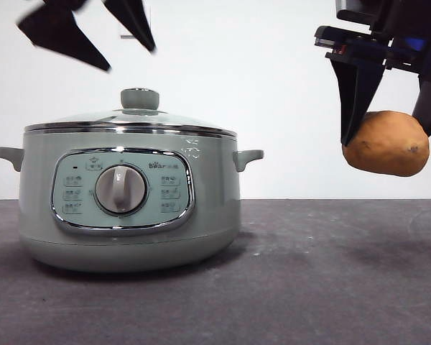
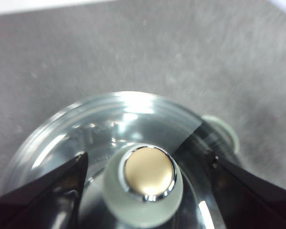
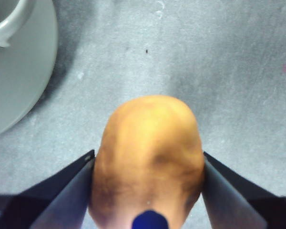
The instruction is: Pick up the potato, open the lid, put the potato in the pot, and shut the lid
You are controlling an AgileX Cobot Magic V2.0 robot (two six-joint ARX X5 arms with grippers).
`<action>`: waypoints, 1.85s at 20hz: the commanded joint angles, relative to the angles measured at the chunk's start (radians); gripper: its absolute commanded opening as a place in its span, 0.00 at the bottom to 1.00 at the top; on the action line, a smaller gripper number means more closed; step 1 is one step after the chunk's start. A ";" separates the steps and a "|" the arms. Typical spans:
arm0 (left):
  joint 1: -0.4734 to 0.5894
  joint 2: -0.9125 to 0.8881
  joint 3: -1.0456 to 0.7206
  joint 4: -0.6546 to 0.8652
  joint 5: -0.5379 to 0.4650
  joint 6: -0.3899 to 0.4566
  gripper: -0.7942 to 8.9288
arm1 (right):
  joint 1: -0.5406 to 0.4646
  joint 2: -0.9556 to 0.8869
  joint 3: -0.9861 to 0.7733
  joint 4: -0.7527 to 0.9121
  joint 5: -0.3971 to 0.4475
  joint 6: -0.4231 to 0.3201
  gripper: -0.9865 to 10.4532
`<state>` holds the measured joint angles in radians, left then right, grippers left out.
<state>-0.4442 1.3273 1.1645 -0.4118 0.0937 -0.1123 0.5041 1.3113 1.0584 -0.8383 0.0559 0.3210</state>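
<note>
The sage-green pot [image 1: 129, 208] stands on the dark table at the left, with its glass lid [image 1: 129, 122] seated on it. My left gripper [image 1: 111, 39] hovers open above the lid's round knob [image 2: 148, 183], one jaw on each side and clear of it. My right gripper [image 1: 391, 126] hangs high at the right, shut on the orange-brown potato [image 1: 386, 144], well above the table and to the right of the pot. In the right wrist view the potato [image 3: 148, 160] fills the gap between the jaws, with the pot's side handle [image 3: 9, 24] off at one corner.
The grey table top [image 1: 323, 273] stretches bare to the right of the pot. A white wall stands behind.
</note>
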 commanded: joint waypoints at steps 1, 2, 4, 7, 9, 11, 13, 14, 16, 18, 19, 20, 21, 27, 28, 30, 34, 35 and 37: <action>-0.014 0.061 0.002 0.030 -0.022 0.012 0.50 | 0.000 -0.003 0.000 -0.001 0.004 -0.008 0.11; -0.015 0.084 0.002 0.034 -0.022 0.012 0.50 | 0.000 -0.003 0.000 -0.001 0.004 -0.008 0.11; -0.016 0.116 0.002 0.030 -0.022 0.012 0.50 | 0.000 -0.003 0.000 -0.001 0.004 -0.008 0.11; -0.016 0.124 0.002 0.022 -0.022 0.012 0.50 | 0.000 -0.003 0.000 -0.001 0.004 -0.008 0.11; -0.015 0.124 0.002 0.017 -0.021 0.013 0.33 | 0.000 -0.003 0.000 -0.001 0.005 -0.008 0.11; -0.016 0.124 0.002 0.010 -0.014 0.013 0.08 | 0.000 -0.003 0.000 -0.001 0.005 -0.008 0.11; -0.016 0.124 0.002 0.011 -0.013 0.013 0.07 | 0.000 -0.003 0.000 0.000 0.004 -0.007 0.11; -0.016 0.124 0.002 0.011 -0.013 0.013 0.07 | 0.000 -0.003 0.000 -0.001 0.005 -0.007 0.11; -0.016 0.123 0.002 0.018 -0.013 0.013 0.07 | 0.000 -0.003 0.000 -0.001 0.004 -0.007 0.11; -0.016 0.110 0.002 0.027 -0.014 0.013 0.07 | 0.000 -0.003 0.000 0.000 0.004 -0.007 0.11; -0.016 0.094 0.002 0.031 -0.014 0.013 0.07 | 0.000 -0.003 0.000 0.000 0.004 -0.007 0.11; -0.016 0.078 0.002 0.037 -0.014 0.013 0.07 | 0.000 -0.003 0.000 0.000 0.004 -0.007 0.11; -0.016 0.053 0.002 0.040 -0.014 0.013 0.07 | 0.000 -0.003 0.000 0.002 0.004 -0.007 0.11; -0.015 -0.169 0.002 0.026 -0.024 0.039 0.07 | 0.000 -0.003 0.012 0.047 -0.005 -0.008 0.11; -0.015 -0.212 0.002 0.013 -0.035 0.040 0.07 | 0.002 -0.003 0.022 0.053 -0.006 -0.008 0.11; -0.015 -0.321 0.002 -0.029 -0.072 0.066 0.07 | 0.002 -0.002 0.060 0.057 -0.009 -0.012 0.11; -0.015 -0.523 0.002 -0.136 -0.174 0.091 0.07 | 0.018 0.018 0.169 0.082 -0.083 -0.056 0.11; -0.015 -0.564 0.002 -0.162 -0.198 0.092 0.07 | 0.031 0.037 0.206 0.082 -0.083 -0.061 0.11; -0.015 -0.644 0.002 -0.212 -0.232 0.092 0.07 | 0.065 0.089 0.281 0.082 -0.083 -0.079 0.11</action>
<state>-0.4610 0.6926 1.1625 -0.6697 -0.1375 -0.0338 0.5652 1.3842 1.3376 -0.7620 -0.0261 0.2607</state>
